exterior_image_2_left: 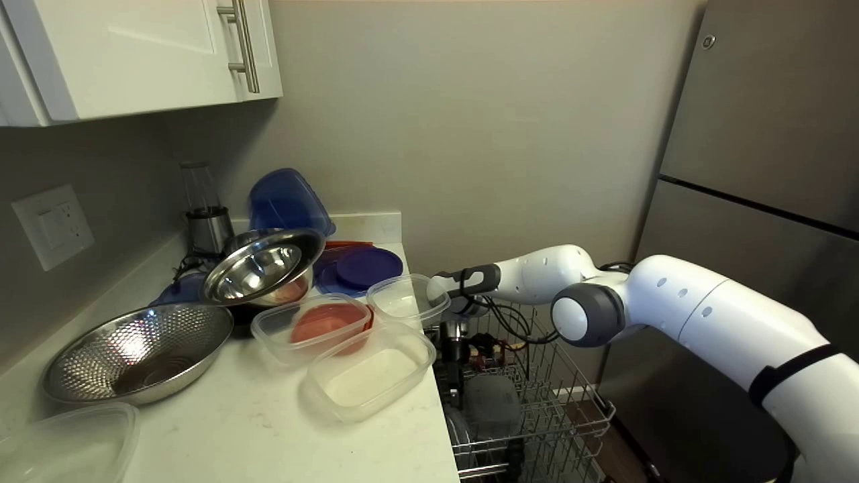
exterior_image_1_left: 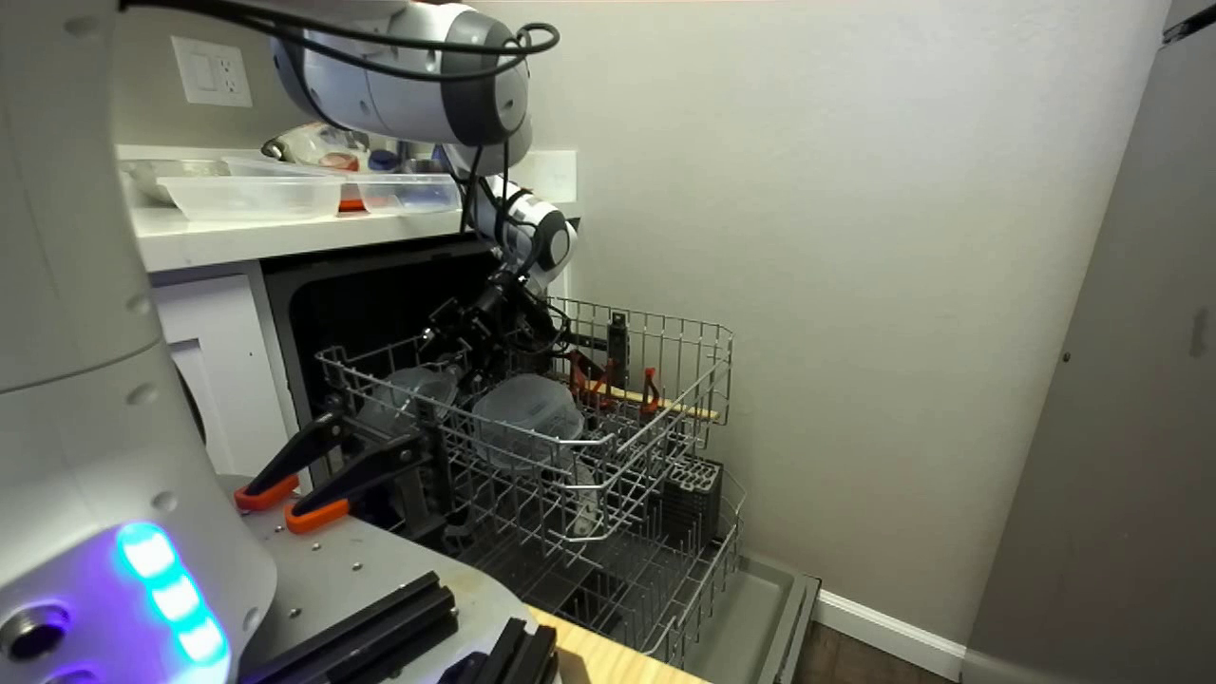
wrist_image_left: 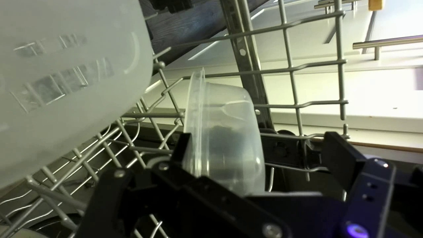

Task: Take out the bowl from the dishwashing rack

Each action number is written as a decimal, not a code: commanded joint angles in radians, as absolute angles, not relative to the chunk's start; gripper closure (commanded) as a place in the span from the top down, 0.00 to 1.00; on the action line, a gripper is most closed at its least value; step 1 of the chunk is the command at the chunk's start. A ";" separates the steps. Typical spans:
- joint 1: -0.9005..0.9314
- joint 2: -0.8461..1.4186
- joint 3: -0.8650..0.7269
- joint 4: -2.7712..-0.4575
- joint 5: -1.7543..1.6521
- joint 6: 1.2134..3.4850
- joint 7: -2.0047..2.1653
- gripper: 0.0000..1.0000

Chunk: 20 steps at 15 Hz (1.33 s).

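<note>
The bowl [wrist_image_left: 228,132], pale and translucent, stands on its side in the dishwashing rack [wrist_image_left: 296,106] in the wrist view, rim to the left, base to the right. My gripper [wrist_image_left: 262,150] is open with the bowl between its fingers. The left finger is close beside the rim; whether it touches is unclear. The right finger is well apart from the base. The bowl's lower part is hidden behind the gripper. In an exterior view the gripper [exterior_image_1_left: 461,356] reaches down into the upper rack [exterior_image_1_left: 665,317] by the bowl [exterior_image_1_left: 404,394]. The gripper also shows in an exterior view [exterior_image_2_left: 455,389].
A larger pale round dish [wrist_image_left: 66,82] is close on the left in the wrist view; it shows too in an exterior view [exterior_image_1_left: 527,418]. Red-and-black clamps [exterior_image_1_left: 594,380] hold a wooden strip in the rack. The counter [exterior_image_2_left: 268,416] edge borders the rack and bears tubs and metal bowls.
</note>
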State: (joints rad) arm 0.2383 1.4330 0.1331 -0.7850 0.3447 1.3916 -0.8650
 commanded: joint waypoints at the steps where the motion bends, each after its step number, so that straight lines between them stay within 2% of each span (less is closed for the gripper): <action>1: 0.236 1.457 0.156 -0.759 0.355 1.371 -0.901 1.00; 12: 0.246 1.487 0.180 -0.728 0.345 1.377 -0.921 1.00; 20: 0.222 1.470 0.267 -0.724 0.271 1.369 -0.973 1.00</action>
